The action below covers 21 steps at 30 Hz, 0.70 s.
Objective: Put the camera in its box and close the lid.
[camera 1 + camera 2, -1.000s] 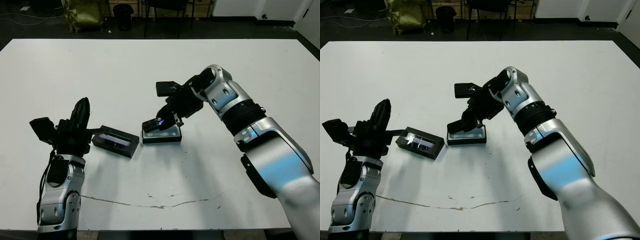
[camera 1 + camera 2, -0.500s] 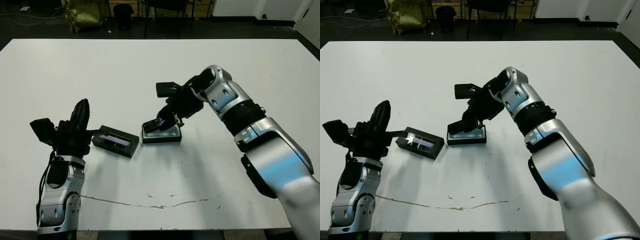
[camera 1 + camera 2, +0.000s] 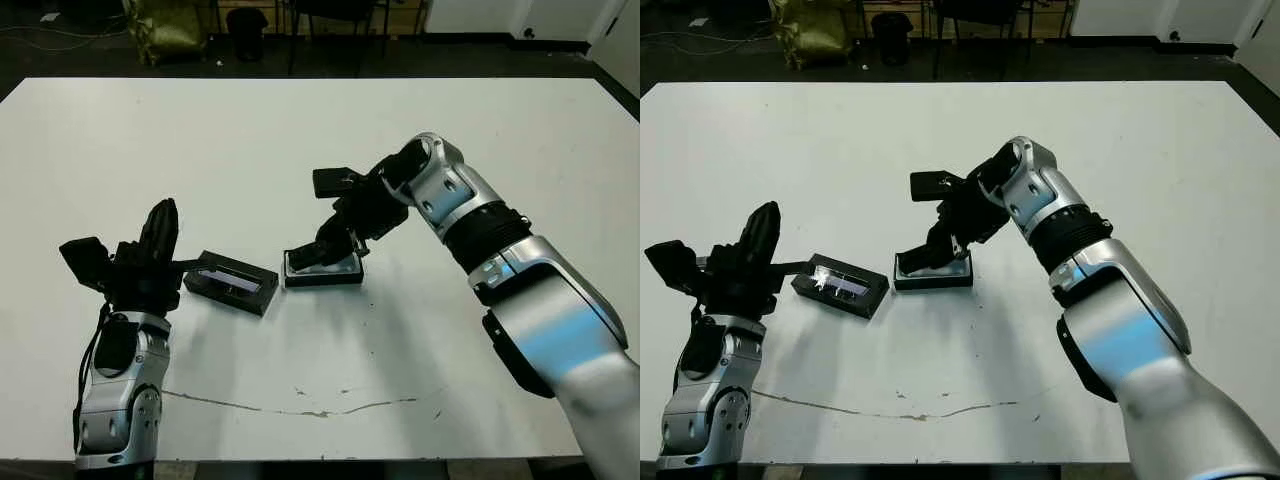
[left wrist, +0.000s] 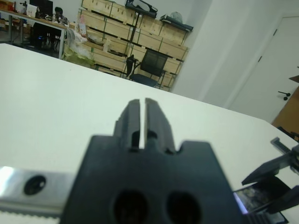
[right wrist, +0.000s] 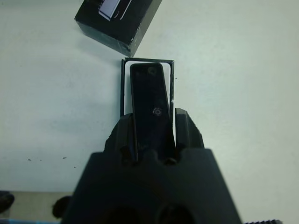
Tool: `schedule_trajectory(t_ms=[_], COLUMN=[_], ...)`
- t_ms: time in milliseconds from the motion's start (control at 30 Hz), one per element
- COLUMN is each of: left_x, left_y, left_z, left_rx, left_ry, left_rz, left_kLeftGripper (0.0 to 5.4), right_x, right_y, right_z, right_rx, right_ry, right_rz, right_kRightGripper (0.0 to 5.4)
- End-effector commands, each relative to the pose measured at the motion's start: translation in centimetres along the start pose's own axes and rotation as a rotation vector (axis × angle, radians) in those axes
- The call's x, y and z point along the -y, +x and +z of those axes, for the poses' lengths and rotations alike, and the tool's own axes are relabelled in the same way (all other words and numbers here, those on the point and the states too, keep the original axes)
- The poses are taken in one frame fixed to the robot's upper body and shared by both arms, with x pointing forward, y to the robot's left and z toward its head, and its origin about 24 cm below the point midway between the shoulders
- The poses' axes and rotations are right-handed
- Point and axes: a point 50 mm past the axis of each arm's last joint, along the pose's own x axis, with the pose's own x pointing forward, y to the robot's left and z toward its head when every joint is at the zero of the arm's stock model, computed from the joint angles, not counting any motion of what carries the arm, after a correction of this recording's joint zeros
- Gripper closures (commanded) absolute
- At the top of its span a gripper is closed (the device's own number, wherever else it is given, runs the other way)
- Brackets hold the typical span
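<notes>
No readable text, label, brand, number or sign is shown in any view. The lid (image 3: 231, 283) bears only a glossy strip, and the camera (image 5: 150, 105) carries small round marks, no lettering.

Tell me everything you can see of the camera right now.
The camera is a slim black bar with rounded ends and a smooth, slightly glossy face carrying a small round mark. The right gripper holds one end between its fingers; the free end reaches out over the box, lined up along its length. Head views show it tilted down over the box; whether it touches the lining is unclear. The lid lies apart from it, beyond the box.
</notes>
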Motion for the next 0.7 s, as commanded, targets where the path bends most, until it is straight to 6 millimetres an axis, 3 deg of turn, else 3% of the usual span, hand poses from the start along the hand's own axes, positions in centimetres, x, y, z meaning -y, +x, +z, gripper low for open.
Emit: schedule_trajectory(t_ms=[33,700], left_x=[-0.2,-0.2], left_y=[-0.3,-0.3], left_z=[-0.5,-0.6], left_rx=[-0.033,-0.027], left_ry=[0.002,-0.012], left_rz=[0.012,0.002], left_kLeftGripper=[5.4,5.4], right_x=[-0.3,-0.3], right_y=[0.2,1.6], right_z=[-0.7,-0.8], right_rx=[-0.014,-0.055], right_ry=[0.024,-0.016], right_rz=[0.027,0.004], right_kRightGripper=[4.71,4.71])
